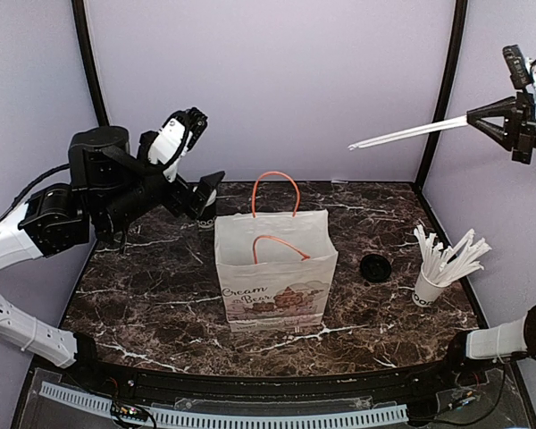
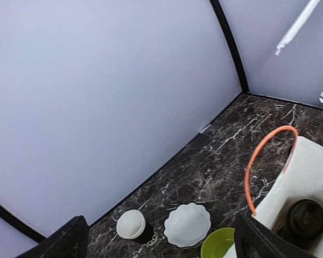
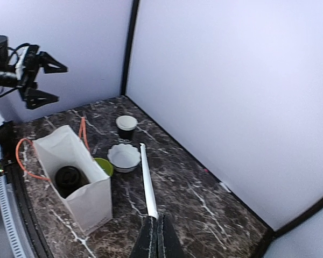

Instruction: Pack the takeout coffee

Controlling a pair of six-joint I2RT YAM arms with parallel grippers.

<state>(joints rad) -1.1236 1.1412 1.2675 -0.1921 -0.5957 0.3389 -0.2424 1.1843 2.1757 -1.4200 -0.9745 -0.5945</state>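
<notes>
Top external view: on the dark marbled tabletop [image 1: 143, 295] a white paper bag [image 1: 275, 268] with orange handles stands upright and open; the takeout coffee [image 3: 68, 177], black lid on, sits inside it at the bottom; right of the bag lie 1 loose black lid [image 1: 373, 266] and a white cup of white sticks [image 1: 429, 286]; behind the bag stand a green bowl [image 2: 218, 243], a white scalloped bowl [image 2: 187, 224] and 1 lidless black cup [image 2: 132, 224]; the left pincer [image 1: 201, 154] hangs released, jaws wide, in the air to the left of the bag; the right pincer [image 3: 156, 232] is clenched on 1 long white stick [image 1: 411, 134], raised high at the right.
</notes>
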